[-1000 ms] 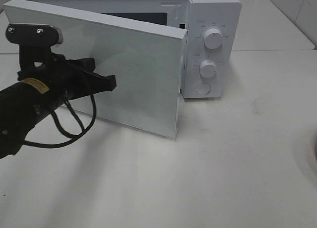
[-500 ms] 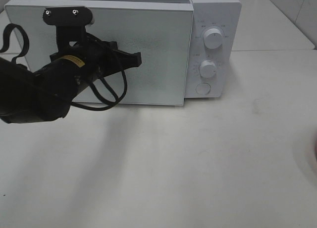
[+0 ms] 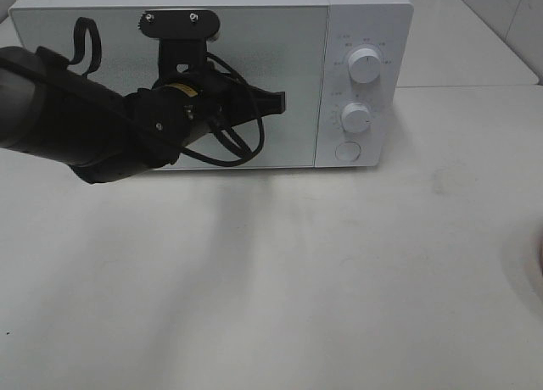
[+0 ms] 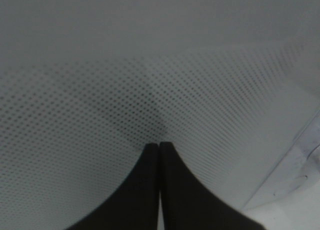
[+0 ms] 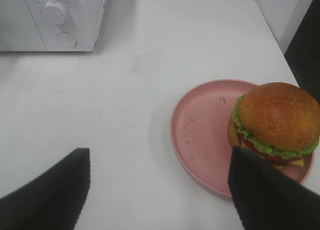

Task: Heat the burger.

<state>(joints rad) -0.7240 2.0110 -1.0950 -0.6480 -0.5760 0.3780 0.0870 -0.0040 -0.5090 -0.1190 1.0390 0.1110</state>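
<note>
The burger (image 5: 277,115), with a glossy brown bun, lettuce and patty, sits on the right side of a round pink plate (image 5: 200,135) in the right wrist view. My right gripper (image 5: 159,155) is open and empty, hovering over the table just short of the plate; it does not show in the exterior high view. The white microwave (image 3: 365,17) stands at the back with its door (image 3: 297,59) closed. My left gripper (image 3: 280,104) is shut, with its fingertips touching the door's dotted glass (image 4: 159,144).
The microwave's panel has two knobs (image 3: 365,64) (image 3: 356,117) and a round button (image 3: 347,151). The microwave also shows in the right wrist view (image 5: 50,15). A sliver of the pink plate (image 3: 540,254) shows at the right edge of the white table.
The microwave door has swung from half open to closed. My left gripper moved right and toward the microwave with it, still shut.
</note>
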